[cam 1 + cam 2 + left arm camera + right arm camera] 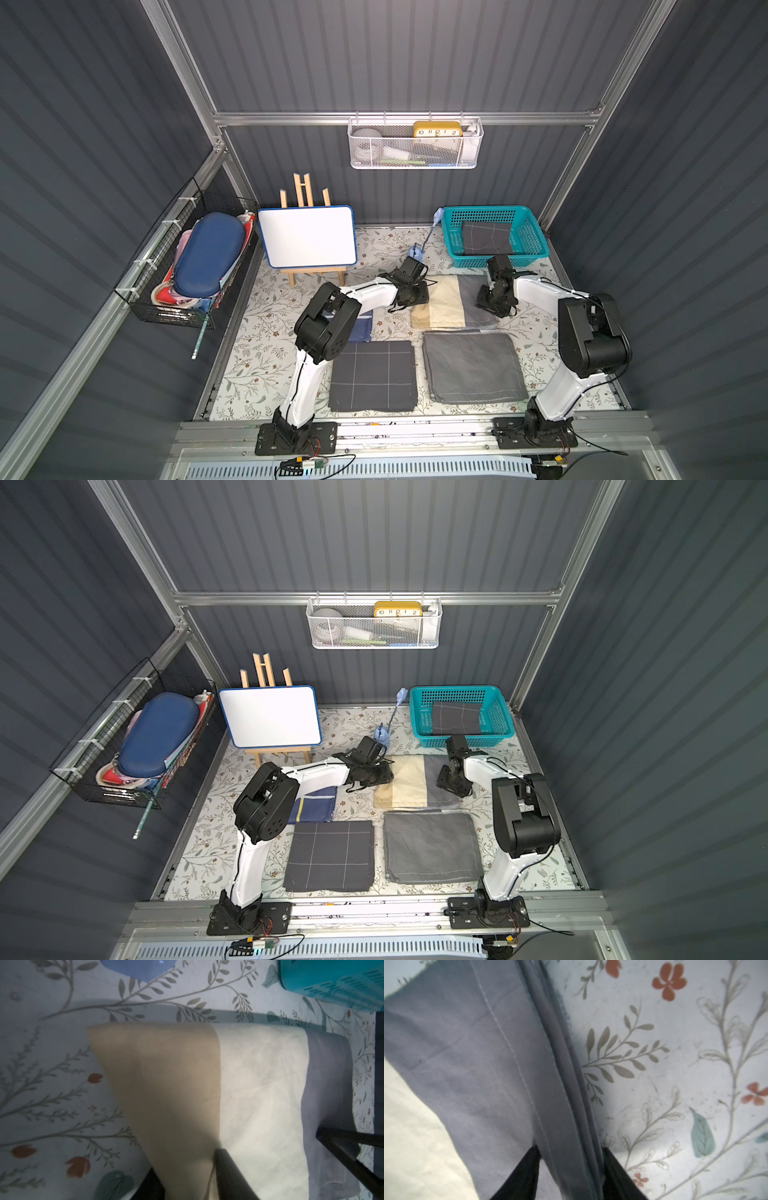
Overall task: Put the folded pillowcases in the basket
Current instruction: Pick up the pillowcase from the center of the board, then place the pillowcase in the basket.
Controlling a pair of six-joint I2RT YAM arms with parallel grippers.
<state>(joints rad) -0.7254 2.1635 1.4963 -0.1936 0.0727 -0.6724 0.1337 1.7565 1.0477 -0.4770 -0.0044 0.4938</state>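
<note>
The folded pillowcase [449, 299] [411, 781], cream with a grey band, lies on the floral table between my two grippers. My left gripper [419, 306] [380, 785] is at its cream edge. In the left wrist view the cream cloth [249, 1084] lies between the gripper's [187, 1172] closing fingers. My right gripper [494, 309] [451, 791] is at the grey edge, and the right wrist view shows the gripper [571, 1150] closing around the bunched grey hem [467, 1043]. The teal basket [457, 259] [424, 737] [332, 980] stands just behind, holding a dark grid-lined cloth [486, 239].
Nearer the front lie a dark grid-lined folded cloth [374, 374] and a grey one [473, 365]; a blue one [359, 328] shows under the left arm. A whiteboard on an easel [307, 237] and a blue brush [424, 245] stand behind. Wire baskets hang on the left wall [195, 266] and the back wall [415, 143].
</note>
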